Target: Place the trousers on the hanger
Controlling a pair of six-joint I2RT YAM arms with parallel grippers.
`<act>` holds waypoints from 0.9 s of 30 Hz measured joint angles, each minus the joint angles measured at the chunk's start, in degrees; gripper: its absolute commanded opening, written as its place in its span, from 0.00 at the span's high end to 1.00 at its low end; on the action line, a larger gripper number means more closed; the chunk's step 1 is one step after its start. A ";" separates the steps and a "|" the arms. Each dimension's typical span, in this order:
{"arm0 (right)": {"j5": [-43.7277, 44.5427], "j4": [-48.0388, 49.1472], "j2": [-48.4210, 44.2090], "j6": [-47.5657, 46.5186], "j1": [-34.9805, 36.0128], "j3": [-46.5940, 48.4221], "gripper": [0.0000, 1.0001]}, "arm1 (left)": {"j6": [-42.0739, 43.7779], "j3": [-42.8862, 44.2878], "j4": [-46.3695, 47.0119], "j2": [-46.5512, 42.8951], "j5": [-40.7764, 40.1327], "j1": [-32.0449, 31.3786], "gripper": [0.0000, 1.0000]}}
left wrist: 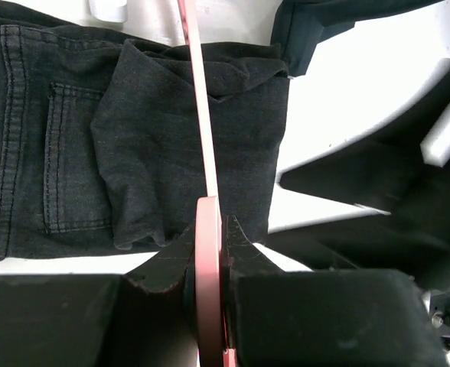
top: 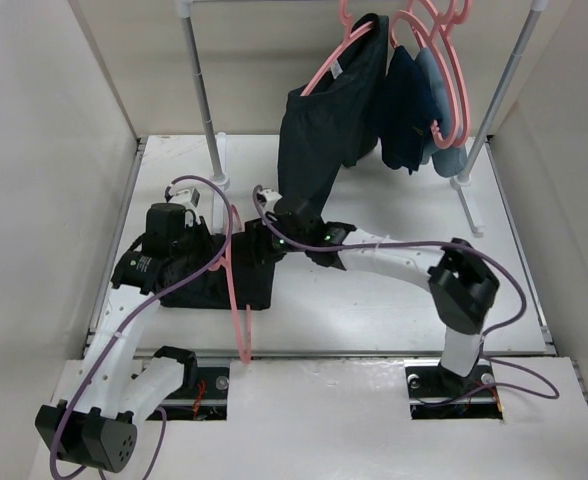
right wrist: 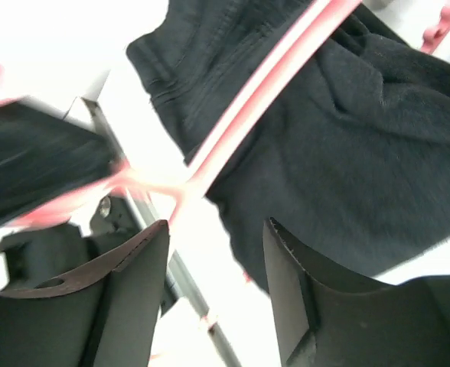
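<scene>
Plain black trousers, pink hanger, stitched charcoal pocketed garment, white table, purple cables, navy clothes

Arms: white links, blk joints + jaws, purple cables.

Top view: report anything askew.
The leftmost pink hanger on the rack hangs steeply tilted, its long black garment bunched to one side and trailing down toward the table.
</scene>
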 measured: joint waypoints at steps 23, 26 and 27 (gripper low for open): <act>-8.39 2.47 6.36 9.42 3.04 0.13 1.00 | 4.31 4.96 -1.25 -0.09 2.32 0.48 0.00; -11.56 11.06 3.67 13.73 1.92 -7.87 1.00 | 6.12 14.71 -0.61 -0.20 1.60 -0.13 0.00; -12.81 13.73 3.02 15.21 1.51 -10.16 1.00 | 6.51 17.66 0.72 -0.92 0.50 -0.13 0.00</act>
